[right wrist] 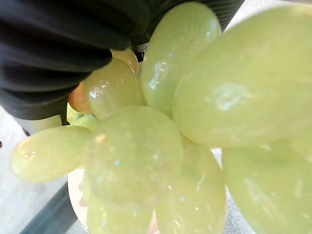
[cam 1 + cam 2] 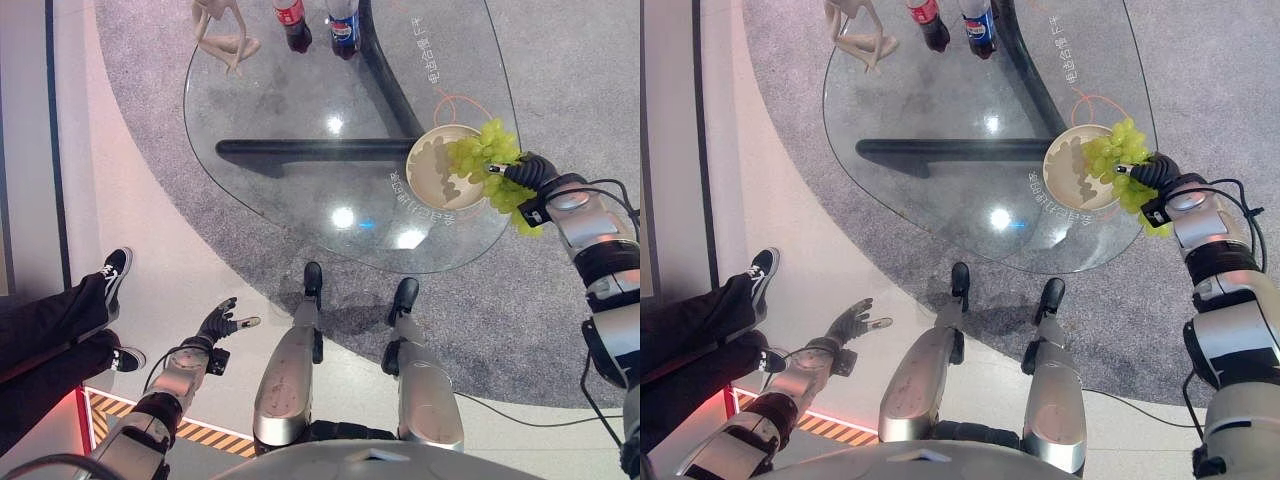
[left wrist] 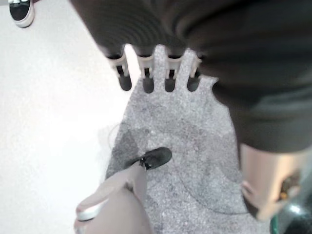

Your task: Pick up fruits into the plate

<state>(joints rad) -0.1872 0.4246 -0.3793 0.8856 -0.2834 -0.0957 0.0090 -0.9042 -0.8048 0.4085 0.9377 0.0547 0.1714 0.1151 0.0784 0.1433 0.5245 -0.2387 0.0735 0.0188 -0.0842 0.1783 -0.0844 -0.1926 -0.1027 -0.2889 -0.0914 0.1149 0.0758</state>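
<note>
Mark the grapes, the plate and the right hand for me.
green grapes [image 2: 478,150], left eye view, upper cluster.
plate [image 2: 425,172], left eye view, bare inner surface.
right hand [image 2: 530,172], left eye view, dark ribbed cover.

grapes [image 1: 146,146]: we note smooth, glossy, translucent green skins
plate [image 2: 428,172]: matt, pale, mottled
table [image 2: 300,110]: clear glass, glossy, with bright glints
rug [image 2: 560,80]: grey, rough, speckled pile, from 9 to 3 o'clock
bottles [image 2: 318,22]: we record shiny plastic, at 12 o'clock
floor [image 2: 190,270]: pale, smooth
</note>
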